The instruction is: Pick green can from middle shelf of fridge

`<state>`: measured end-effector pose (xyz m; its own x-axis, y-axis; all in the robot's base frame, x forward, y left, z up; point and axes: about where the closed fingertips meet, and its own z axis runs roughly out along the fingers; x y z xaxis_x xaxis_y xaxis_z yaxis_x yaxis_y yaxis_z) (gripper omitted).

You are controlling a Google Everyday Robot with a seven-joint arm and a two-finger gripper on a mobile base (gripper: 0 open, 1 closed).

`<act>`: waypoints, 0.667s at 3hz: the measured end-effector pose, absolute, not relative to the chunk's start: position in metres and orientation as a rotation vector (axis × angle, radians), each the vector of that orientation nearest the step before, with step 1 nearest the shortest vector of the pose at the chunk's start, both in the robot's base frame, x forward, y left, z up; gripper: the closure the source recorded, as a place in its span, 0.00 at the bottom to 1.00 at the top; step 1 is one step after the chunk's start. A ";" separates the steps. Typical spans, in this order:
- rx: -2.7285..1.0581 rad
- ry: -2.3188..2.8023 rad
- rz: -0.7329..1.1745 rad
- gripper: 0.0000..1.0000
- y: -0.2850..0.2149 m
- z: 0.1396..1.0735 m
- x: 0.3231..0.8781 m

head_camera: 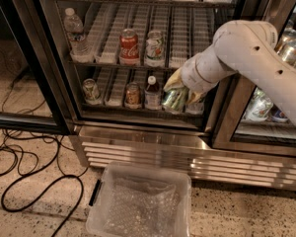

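Your tool (180,95), on a smooth white plastic arm (251,48), clasps the glossy metal green can (171,101) before the brushed-steel fridge (138,154).

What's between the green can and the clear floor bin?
Camera view: the louvred steel grille. The tool grips the slim dark green can before the lower shelf.

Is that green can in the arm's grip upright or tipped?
Tipped: the green can leans slantwise in the gripper, out in front of the lower rack.
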<state>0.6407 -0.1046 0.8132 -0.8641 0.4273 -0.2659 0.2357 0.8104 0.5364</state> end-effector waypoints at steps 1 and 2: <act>0.488 2.649 0.767 1.00 -0.088 0.813 0.631; 0.487 2.698 0.801 1.00 -0.078 0.799 0.621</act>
<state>0.6210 -0.0783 0.7994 -0.9026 0.3944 -0.1725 0.2364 0.7890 0.5670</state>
